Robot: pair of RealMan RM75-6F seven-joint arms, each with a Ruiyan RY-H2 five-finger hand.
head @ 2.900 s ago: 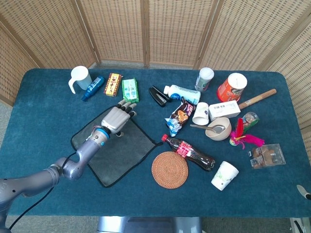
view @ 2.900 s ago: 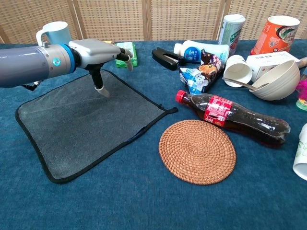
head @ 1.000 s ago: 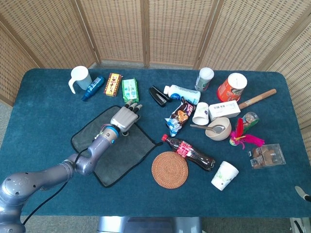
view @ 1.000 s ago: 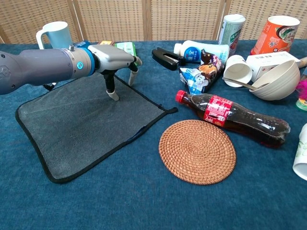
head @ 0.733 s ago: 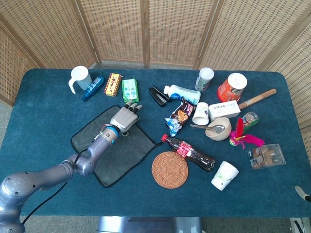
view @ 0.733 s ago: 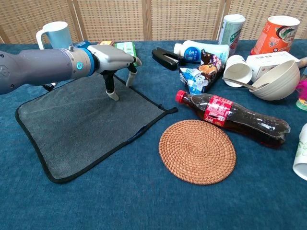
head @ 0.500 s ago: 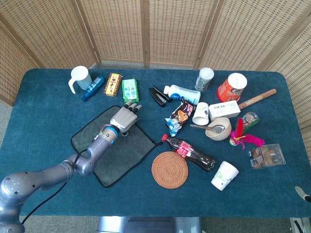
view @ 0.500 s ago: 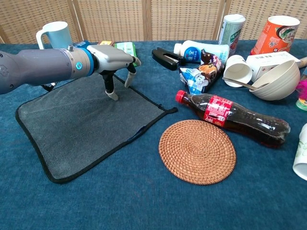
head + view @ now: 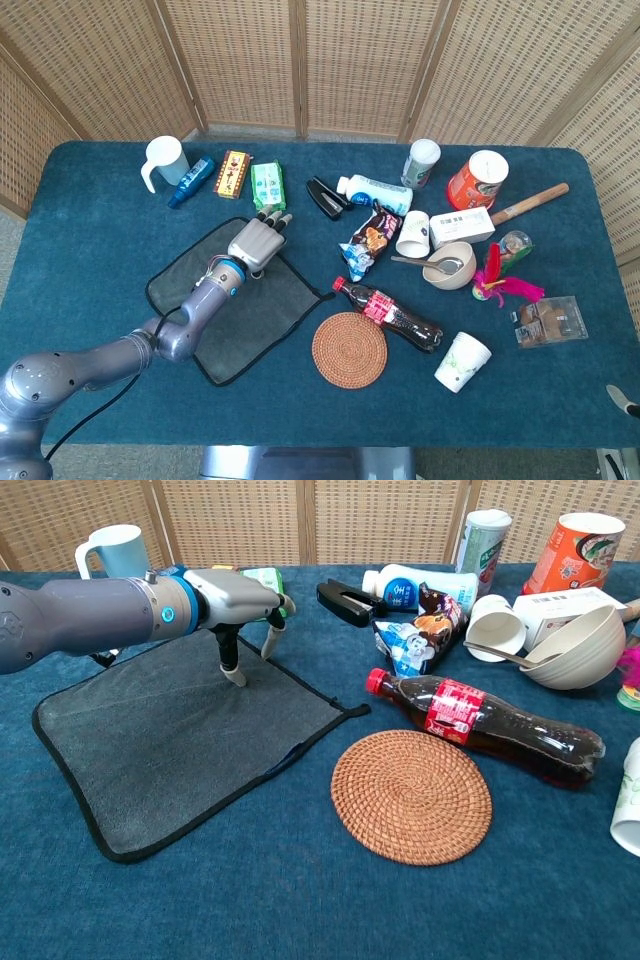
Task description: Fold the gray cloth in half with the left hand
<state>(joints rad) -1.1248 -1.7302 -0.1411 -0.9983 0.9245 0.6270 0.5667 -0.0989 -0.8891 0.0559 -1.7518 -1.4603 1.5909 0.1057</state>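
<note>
The gray cloth with black trim lies flat and unfolded on the blue table, left of centre. My left hand hovers palm down over the cloth's far corner. Its fingers are apart and hold nothing. The thumb tip points down onto the cloth, while the other fingertips hang by the cloth's far edge. At the lower right edge of the head view only a small grey sliver of what may be my right hand shows.
A green packet lies just beyond the left hand. A cola bottle and a woven coaster sit to the right of the cloth. A black stapler, snack bag, cups and a bowl crowd the far right.
Since 2.9 s ago my left hand has shifted right and lower, to the cloth's far corner. Over the last second it has barely moved. The cloth still lies flat.
</note>
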